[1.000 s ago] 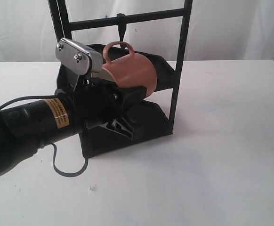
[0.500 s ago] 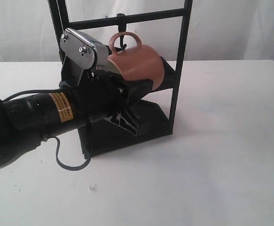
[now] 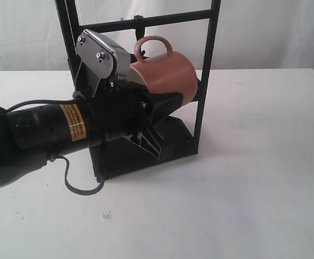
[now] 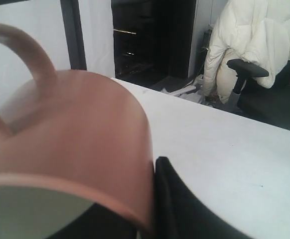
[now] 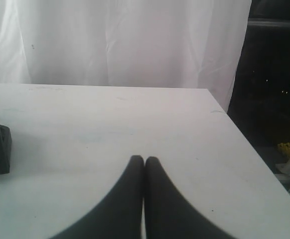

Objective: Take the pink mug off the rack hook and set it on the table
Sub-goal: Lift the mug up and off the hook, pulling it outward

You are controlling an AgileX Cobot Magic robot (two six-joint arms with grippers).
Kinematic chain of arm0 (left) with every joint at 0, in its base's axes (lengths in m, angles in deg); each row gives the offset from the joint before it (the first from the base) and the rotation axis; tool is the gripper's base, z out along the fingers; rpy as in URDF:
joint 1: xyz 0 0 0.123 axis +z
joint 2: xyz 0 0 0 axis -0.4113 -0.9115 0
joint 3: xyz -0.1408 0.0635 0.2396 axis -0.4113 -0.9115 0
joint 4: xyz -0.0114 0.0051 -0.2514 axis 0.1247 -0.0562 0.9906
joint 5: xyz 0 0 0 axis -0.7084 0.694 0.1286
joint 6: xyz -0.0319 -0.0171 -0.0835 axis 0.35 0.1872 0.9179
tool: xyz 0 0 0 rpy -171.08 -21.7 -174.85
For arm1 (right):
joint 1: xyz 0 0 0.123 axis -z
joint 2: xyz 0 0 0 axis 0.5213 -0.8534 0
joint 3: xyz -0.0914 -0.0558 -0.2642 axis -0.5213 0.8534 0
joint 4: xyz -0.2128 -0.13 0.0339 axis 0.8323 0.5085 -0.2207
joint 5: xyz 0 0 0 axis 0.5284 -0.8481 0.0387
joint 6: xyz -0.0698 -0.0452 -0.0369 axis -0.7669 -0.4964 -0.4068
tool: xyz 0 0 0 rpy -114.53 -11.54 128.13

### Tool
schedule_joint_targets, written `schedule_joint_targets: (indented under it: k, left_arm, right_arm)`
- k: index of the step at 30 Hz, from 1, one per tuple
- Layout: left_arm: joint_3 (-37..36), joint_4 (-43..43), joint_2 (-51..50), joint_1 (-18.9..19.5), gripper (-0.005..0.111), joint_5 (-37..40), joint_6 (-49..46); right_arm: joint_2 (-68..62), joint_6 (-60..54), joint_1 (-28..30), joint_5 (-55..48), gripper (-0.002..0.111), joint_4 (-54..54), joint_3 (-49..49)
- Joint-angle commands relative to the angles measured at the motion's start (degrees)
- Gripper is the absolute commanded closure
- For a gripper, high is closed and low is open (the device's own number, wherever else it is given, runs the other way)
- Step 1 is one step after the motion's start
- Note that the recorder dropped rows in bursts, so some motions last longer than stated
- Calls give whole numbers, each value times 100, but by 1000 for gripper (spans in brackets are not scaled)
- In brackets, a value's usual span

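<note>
**Left gripper** (image 3: 159,98): clamped on the pink mug (image 3: 165,73). One finger (image 4: 177,204) lies outside the wall by the rim. The other is apparently inside the mouth, but it is hidden. The grip is on the wall, presumably so the handle (image 3: 152,46) is free to slip off.

**Mug:** held in the air, tipped on its side, mouth toward the wrist, handle uppermost. White backdrop and the dark tip of the hook show through the loop. The hook (image 3: 139,24) hangs from the crossbar (image 3: 168,19) down behind the loop's left side. Judgement: unhooking is done; the carry and set-down remain. The mug is in front of the rack (image 3: 207,70), above its shelves, not on the table (image 3: 243,178).

**Right gripper** (image 5: 144,167): fingers pressed together on nothing, low over the table and apart from the rack. It does not show in the exterior view. It is likely parked there to leave room for the working arm.

**Next move needs:** draw the mug out past the rack's post, turn it upright, and lower it until the base meets the table before letting go.

**Risk:** the handle or body could clip the crossbar or post on the way out.
</note>
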State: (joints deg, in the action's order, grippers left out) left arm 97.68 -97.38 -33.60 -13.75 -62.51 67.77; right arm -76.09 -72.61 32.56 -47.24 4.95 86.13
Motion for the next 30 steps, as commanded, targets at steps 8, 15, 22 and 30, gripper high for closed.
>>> schedule_joint_targets:
  k: [8, 15, 22, 30]
  left_arm:
    - [54, -1424, 41, 6, 107, -93, 1083]
    - [54, -2377, 146, 6, 107, 201, 1817]
    - [54, -4303, 665, 6, 107, 768, 3178]
    - [54, -7262, 966, 6, 107, 963, 6151]
  right_arm:
    - [36, 10, -3, 25, 108, 15, 40]
    - [36, 10, -3, 25, 108, 15, 40]
    - [36, 10, -3, 25, 108, 15, 40]
    - [36, 10, -3, 25, 108, 15, 40]
